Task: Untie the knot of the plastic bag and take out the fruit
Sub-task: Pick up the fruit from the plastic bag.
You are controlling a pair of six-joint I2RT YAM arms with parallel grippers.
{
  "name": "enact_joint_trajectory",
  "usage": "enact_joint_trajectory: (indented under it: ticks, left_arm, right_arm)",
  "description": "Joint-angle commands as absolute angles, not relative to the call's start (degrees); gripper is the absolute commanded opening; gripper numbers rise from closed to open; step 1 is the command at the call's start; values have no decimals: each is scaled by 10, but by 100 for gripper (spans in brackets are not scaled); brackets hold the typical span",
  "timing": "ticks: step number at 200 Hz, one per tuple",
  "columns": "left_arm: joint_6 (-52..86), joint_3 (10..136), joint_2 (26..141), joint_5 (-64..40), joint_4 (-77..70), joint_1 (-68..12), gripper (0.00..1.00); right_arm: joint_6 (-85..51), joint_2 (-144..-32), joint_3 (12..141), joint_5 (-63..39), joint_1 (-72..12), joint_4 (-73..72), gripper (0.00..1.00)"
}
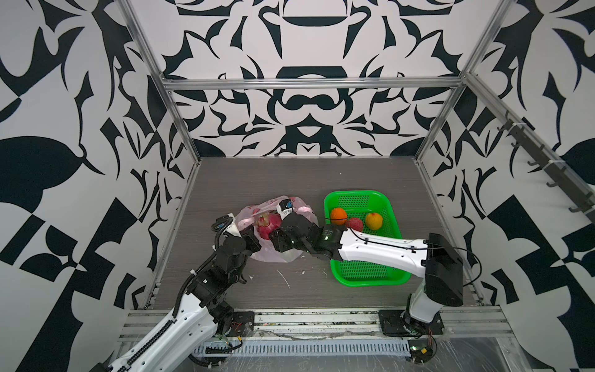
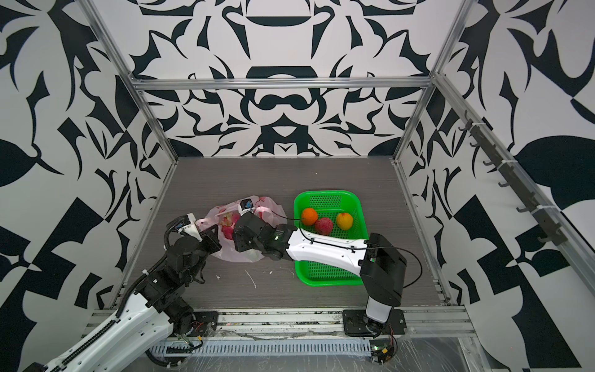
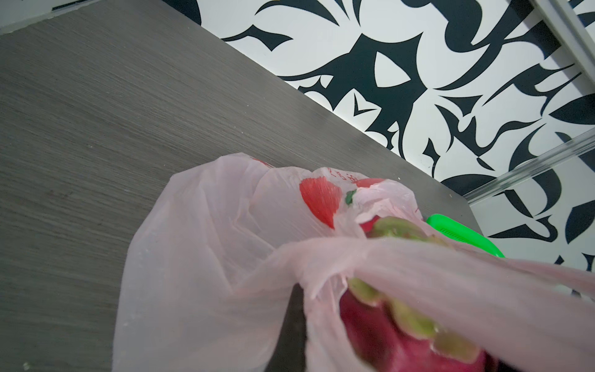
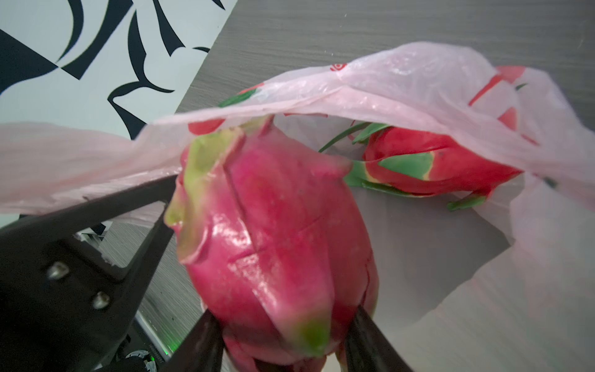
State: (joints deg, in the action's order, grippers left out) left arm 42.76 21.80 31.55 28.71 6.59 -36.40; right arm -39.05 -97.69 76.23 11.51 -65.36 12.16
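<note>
We find the near dragon fruit [image 4: 277,238] in the plastic bag [image 4: 402,80] mouth, its base clamped in the right claw [image 4: 283,317], long axis pointing straight ahead. The left claw [image 4: 162,193], alongside, is closed on the bag film.

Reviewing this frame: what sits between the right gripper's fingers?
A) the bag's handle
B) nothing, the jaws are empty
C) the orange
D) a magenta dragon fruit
D: in the right wrist view, the right gripper has its two dark fingers set on either side of the dragon fruit, in the open mouth of the plastic bag.
</note>
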Motion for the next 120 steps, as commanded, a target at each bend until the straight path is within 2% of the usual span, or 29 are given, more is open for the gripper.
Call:
enact_joint_trajectory:
  ticks: [1, 55, 120]
  left_arm:
    - [425, 236, 311, 279, 60, -365, 0]
    - [464, 199, 261, 231, 86, -366, 0]
    - [467, 185, 248, 222, 91, -366, 0]
  right_arm:
    - [-369, -948, 762, 153, -657, 97, 25]
    - [-341, -997, 839, 203, -656, 72, 24]
    - [-304, -1064, 959, 194, -635, 76, 24]
